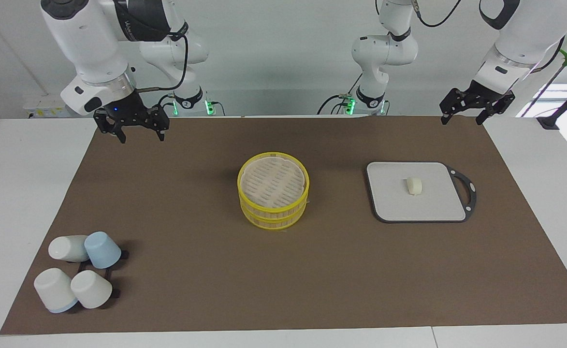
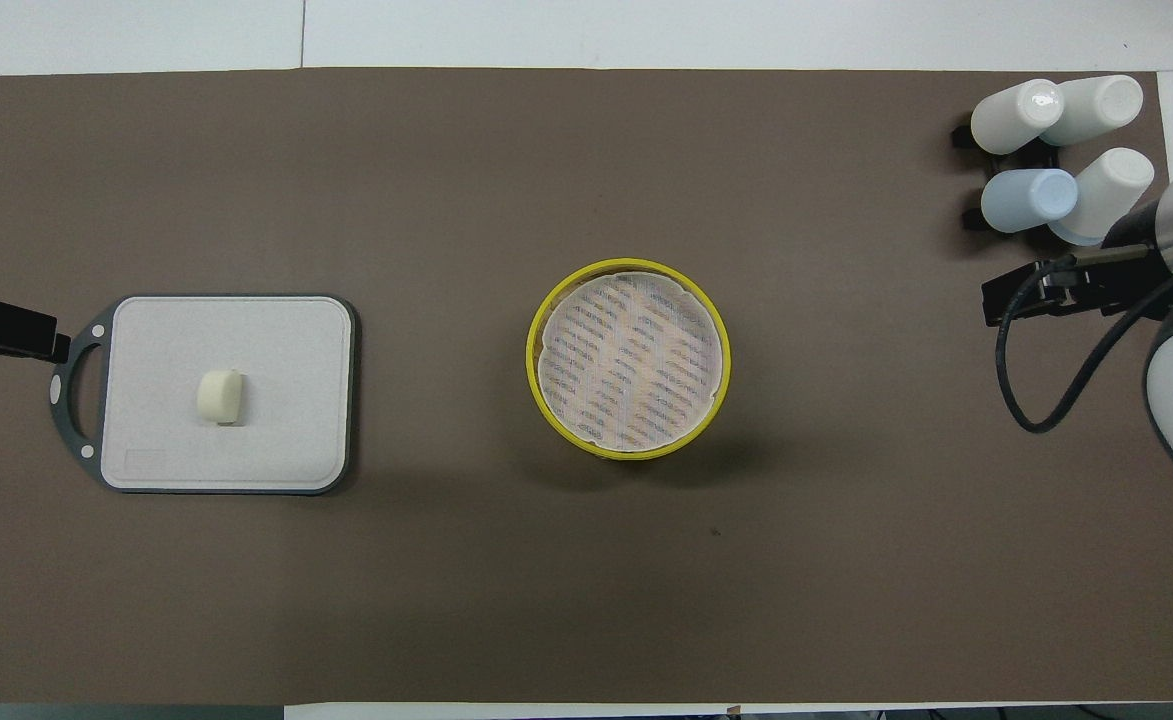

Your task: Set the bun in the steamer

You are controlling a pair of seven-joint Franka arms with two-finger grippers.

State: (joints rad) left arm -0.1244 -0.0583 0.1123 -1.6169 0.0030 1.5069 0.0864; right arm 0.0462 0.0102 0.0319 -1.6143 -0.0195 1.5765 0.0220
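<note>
The small cream-white bun (image 1: 414, 185) lies on its side in the middle of a grey board with a black rim (image 1: 394, 203), toward the left arm's end of the table; it also shows in the overhead view (image 2: 220, 397). The yellow-rimmed steamer (image 1: 273, 216) stands two tiers high at the middle of the brown mat, its slatted top bare, and shows in the overhead view (image 2: 532, 350). My left gripper (image 1: 462, 120) hangs open and empty over the mat's edge by its base. My right gripper (image 1: 141, 136) hangs open and empty over the mat's edge by its own base. Both arms wait.
The grey board (image 2: 286, 420) has a handle loop at its outer end. Several white and pale-blue cups (image 1: 78, 273) lie and stand on a black rack at the right arm's end, farther from the robots; they also show in the overhead view (image 2: 1061, 150). White table surrounds the mat.
</note>
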